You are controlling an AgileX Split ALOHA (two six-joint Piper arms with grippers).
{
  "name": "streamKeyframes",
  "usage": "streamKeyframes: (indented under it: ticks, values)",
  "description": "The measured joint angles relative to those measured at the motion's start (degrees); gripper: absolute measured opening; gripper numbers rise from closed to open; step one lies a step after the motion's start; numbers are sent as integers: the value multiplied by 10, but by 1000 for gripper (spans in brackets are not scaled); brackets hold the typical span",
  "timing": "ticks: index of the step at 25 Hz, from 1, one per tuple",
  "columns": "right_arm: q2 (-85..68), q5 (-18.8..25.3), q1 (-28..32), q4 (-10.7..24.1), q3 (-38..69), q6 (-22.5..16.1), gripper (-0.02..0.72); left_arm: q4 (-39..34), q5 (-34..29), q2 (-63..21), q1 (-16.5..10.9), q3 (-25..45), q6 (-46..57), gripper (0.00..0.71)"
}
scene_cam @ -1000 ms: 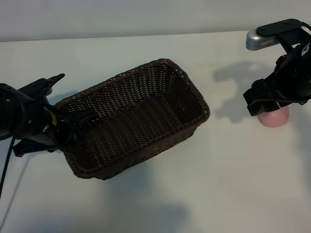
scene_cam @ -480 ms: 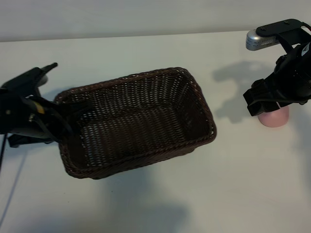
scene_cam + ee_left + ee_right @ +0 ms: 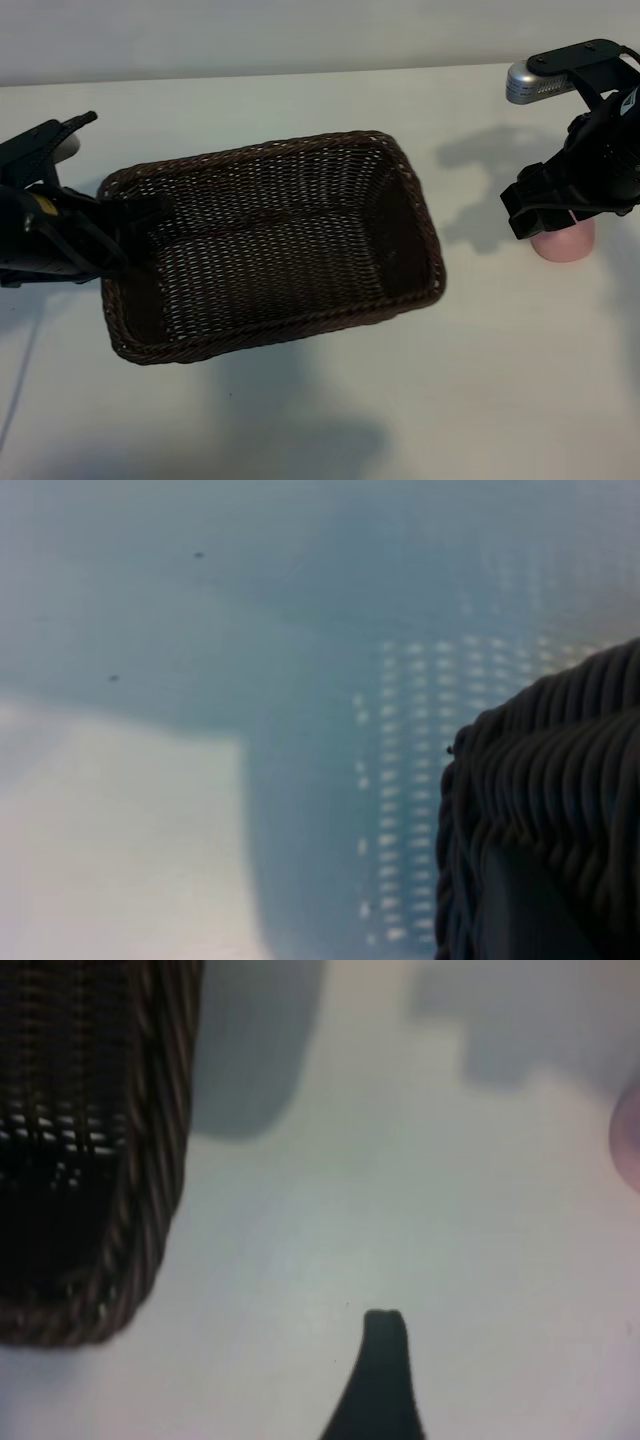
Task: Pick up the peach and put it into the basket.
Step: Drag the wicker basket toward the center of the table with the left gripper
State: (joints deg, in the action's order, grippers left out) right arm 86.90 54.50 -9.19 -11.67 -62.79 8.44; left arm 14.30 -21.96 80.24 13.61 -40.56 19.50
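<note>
Wicker fills the near middle of the white table (image 3: 330,420): the basket (image 3: 270,250), dark brown and rectangular, sits tilted with its long axis running from eight o'clock toward two o'clock, its interior holding nothing. At its nine o'clock end the left gripper (image 3: 125,232) is clamped narrowly on the braided rim, and the shadow spread below the weave suggests that end is raised off the surface. Farther back, at three o'clock and well apart from the basket, the right gripper (image 3: 550,215) hangs just above the peach (image 3: 563,242), jaws spread wide and not closed on it. The peach rests on the table, partly hidden beneath that gripper.
</note>
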Motion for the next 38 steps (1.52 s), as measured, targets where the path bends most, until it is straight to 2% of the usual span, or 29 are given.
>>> streamKeyframes:
  ticks: [5, 9, 20, 24, 31, 38]
  values:
    - [0, 1, 0, 0, 0, 0, 595, 81, -17, 0, -28, -25, -100, 160]
    - [0, 1, 0, 0, 0, 0, 595, 89, -33, 0, -49, -52, -134, 160]
    - [0, 1, 0, 1, 0, 0, 595, 93, -60, 106, -50, -149, -177, 160]
    - [0, 1, 0, 1, 0, 0, 595, 110, -59, 145, -40, -180, -203, 160]
    - [0, 1, 0, 1, 0, 0, 595, 119, -55, 216, 0, -248, -209, 160]
    - [0, 1, 0, 1, 0, 0, 595, 128, -43, 270, 17, -287, -209, 160]
